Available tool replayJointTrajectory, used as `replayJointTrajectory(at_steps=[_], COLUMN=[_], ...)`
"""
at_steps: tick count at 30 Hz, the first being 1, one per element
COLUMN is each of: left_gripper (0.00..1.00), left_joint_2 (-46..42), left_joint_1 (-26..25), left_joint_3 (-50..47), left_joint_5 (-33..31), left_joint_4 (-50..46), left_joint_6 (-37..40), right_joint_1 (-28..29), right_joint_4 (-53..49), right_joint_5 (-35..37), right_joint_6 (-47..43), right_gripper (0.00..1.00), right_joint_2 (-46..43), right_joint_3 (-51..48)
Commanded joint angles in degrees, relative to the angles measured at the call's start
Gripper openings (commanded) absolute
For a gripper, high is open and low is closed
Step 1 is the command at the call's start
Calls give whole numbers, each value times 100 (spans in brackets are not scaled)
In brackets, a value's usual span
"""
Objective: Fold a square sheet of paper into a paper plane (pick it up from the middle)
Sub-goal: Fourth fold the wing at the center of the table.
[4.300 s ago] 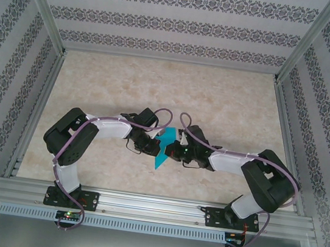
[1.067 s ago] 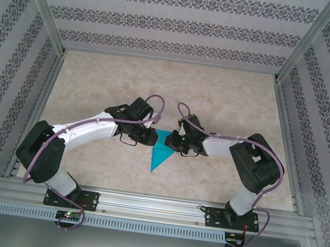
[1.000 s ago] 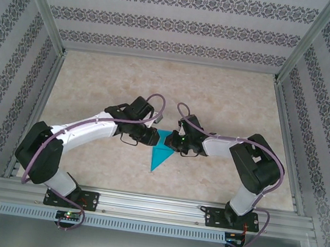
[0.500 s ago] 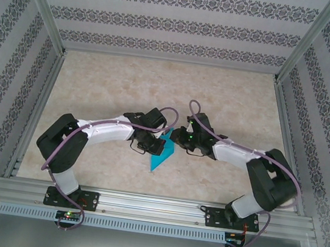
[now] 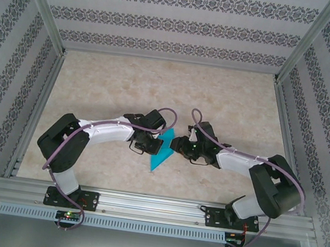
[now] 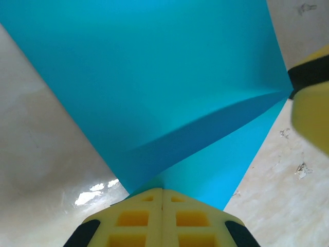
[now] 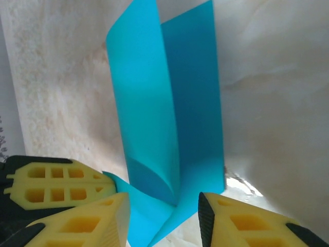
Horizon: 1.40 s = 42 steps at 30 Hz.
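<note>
Thin, limp paper plane (image 6: 154, 77) (part-folded, easily crumpled), fanning out just ahead of clenched left gripper (image 6: 162, 191), pinched there by its near edge. Standing loosely between parted jaws of released right gripper (image 7: 162, 203), unclamped. Best gripped along layered crease, lightly.

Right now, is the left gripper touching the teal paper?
Touching. In the left wrist view the left gripper has its yellow fingers pressed together, with the teal paper pinched between them at its near corner.
</note>
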Motion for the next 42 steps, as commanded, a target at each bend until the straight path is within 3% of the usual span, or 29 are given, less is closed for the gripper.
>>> replayJointTrajectory(at_steps=[1,11,17,24,32,42], left_gripper=[4,3,4,5,5,13], left_joint_2=[49,2,-318,-814,-1426,-1986], left_joint_1=[9,10,26,141,281,411], left_joint_3=[-103,-202,-348,-568,-823,-1214], left_joint_5=[-151,-143,-461,-1066,-1569,-1626], left_joint_4=[10,116,117,81,45,206], left_joint_6=[-90,-134,-211,-405,-559,-530], right_joint_1=[135,286,387,498,676,1223], right_joint_4=[377,438,415,477,833,1321], right_joint_5=[-350,-693,-930,-789,-148,1682], right_joint_6=[-151,-603,-866,-790,-7,1436], right_gripper=[41,36,31,16,2,4], right_joint_2=[227,851,1300,1502,1434,1390], right_joint_3=[138,517,815,969,1199,1193])
